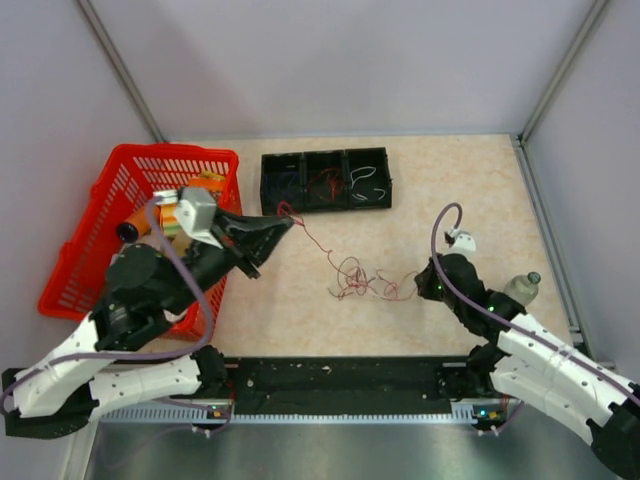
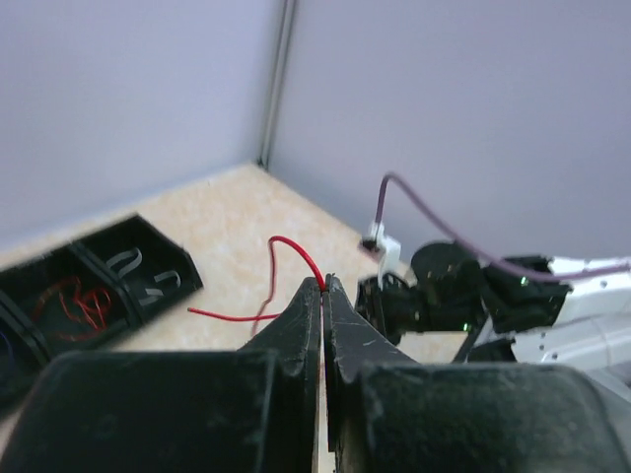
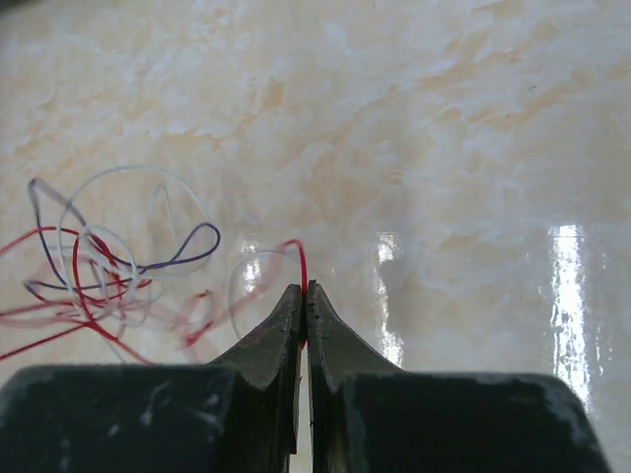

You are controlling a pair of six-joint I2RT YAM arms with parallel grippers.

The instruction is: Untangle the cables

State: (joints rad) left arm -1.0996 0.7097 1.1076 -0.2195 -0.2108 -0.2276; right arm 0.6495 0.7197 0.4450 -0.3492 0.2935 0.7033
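The cables [image 1: 355,278] lie as a loose tangle on the worktop [image 1: 470,200], between the two arms; the left hand [image 2: 323,288] is closed on a red wire [image 2: 294,248] and holds it up near the black tray [image 1: 325,180]; the right hand [image 3: 304,296] is closed on a red strand [image 3: 299,261] at the right edge of the tangle, low over the worktop; I cannot tell if both hold the same wire; if they pull apart, I think the white and dark loops around the red can draw tight into a knot instead of opening; the wire is also very thin and pinched only at the tips, so it may slip out under tension, or the whole tangle may drag along.
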